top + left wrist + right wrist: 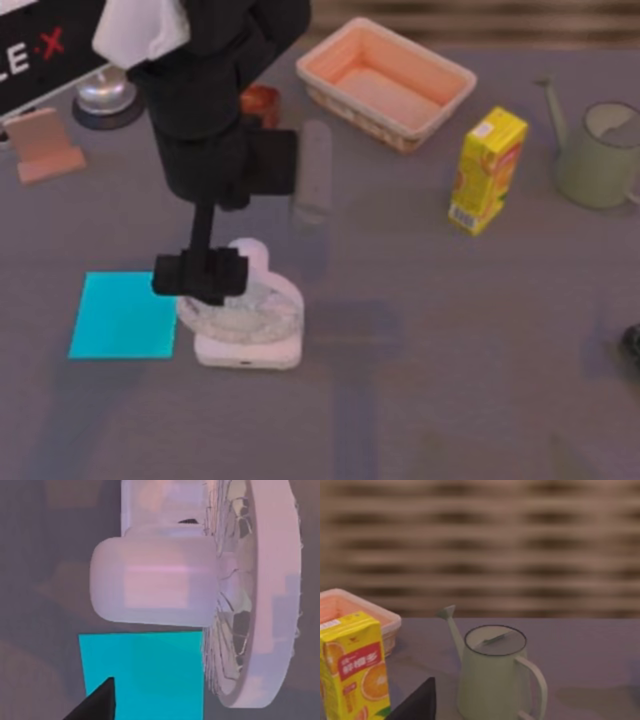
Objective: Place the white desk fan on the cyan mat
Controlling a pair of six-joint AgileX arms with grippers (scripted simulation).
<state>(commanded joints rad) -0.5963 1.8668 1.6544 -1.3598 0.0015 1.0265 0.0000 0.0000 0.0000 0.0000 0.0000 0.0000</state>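
Note:
The white desk fan (245, 320) stands on the table just right of the cyan mat (122, 315), its base touching or nearly touching the mat's right edge. My left gripper (200, 275) hangs open directly above the fan's left rear part, holding nothing. From the left wrist, the fan's motor hub (155, 582) and grilled face (260, 595) fill the picture, with the cyan mat (142, 675) beneath and one dark fingertip (102, 700) over it. My right gripper (632, 345) is parked at the table's right edge, open, and only one of its fingers (417, 702) shows.
A pink basket (415, 48) sits at the back centre. A yellow juice carton (487, 170) and a pale green watering can (600, 155) stand at the right. A bell (105, 97) and a wooden stand (45, 145) lie behind the fan.

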